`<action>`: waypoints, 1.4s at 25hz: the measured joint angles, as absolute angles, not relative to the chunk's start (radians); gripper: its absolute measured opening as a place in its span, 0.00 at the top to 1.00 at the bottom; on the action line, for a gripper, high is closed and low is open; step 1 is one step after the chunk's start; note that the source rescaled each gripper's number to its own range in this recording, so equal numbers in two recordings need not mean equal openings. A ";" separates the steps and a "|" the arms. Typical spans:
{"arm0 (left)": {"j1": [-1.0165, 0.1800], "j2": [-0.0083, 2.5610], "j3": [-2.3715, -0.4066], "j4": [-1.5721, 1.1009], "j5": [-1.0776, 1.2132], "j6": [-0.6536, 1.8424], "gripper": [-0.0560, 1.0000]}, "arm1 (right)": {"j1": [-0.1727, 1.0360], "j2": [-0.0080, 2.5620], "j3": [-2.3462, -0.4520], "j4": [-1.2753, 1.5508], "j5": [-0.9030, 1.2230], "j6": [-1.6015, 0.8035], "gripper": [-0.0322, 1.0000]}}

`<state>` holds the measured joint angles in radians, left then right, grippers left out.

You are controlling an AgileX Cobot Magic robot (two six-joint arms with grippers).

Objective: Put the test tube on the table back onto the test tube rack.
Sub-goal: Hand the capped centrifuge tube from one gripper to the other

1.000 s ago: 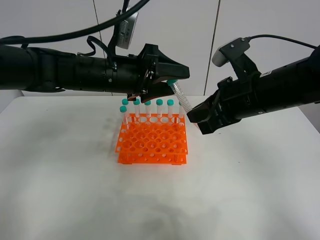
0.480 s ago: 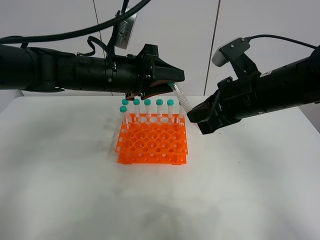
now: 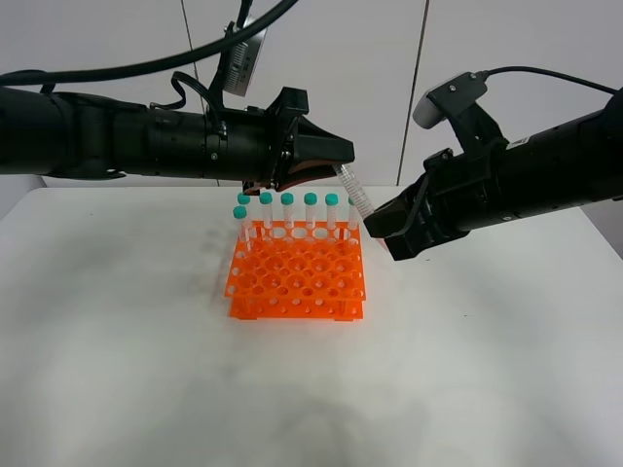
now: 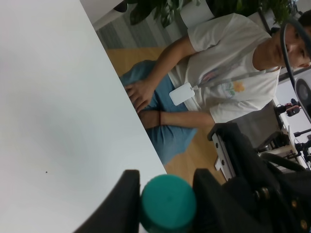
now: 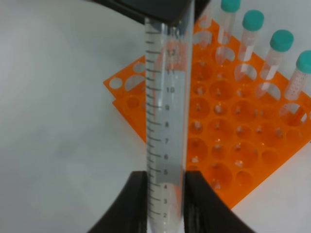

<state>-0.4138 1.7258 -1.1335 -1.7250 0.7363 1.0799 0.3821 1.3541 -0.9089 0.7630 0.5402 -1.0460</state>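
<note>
The test tube (image 3: 352, 193) hangs tilted in the air over the back right corner of the orange test tube rack (image 3: 297, 282), which stands on the white table (image 3: 146, 341). My left gripper (image 3: 338, 163) is shut on its teal cap (image 4: 167, 204), one finger (image 4: 121, 204) on each side. My right gripper (image 3: 376, 226) is shut on the lower part of the clear graduated tube (image 5: 165, 121), with the pads (image 5: 137, 199) pressed against it. The rack (image 5: 228, 145) lies below and behind the tube in the right wrist view.
Several teal-capped tubes (image 3: 287, 209) stand upright in the rack's back row and its left side (image 5: 272, 53). A seated person (image 4: 218, 82) is beyond the table's right edge. White wall panels rise behind the table.
My left gripper's jaws have come together on the tube's teal cap, which was in plain sight between open jaws a second ago. The right arm and the tube have held still.
</note>
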 joint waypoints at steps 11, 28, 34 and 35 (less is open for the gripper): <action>-0.414 1.726 -1.134 -1.726 0.740 1.080 0.95 | 0.382 1.354 -0.909 0.763 0.542 -1.045 0.68; -0.414 1.726 -1.134 -1.726 0.732 1.080 0.95 | 0.382 1.354 -1.233 0.406 0.845 -0.623 0.00; -0.414 1.726 -1.134 -1.726 0.730 1.080 0.95 | 0.350 1.353 -1.305 0.247 0.933 -0.437 0.00; -0.414 1.726 -1.134 -1.726 0.730 1.080 0.95 | 0.330 1.356 -1.305 0.225 0.939 -0.397 0.00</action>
<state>-0.4138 1.7258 -1.1335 -1.7262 0.7305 1.0799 0.3300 1.3564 -1.3052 0.2248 0.9389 -0.3974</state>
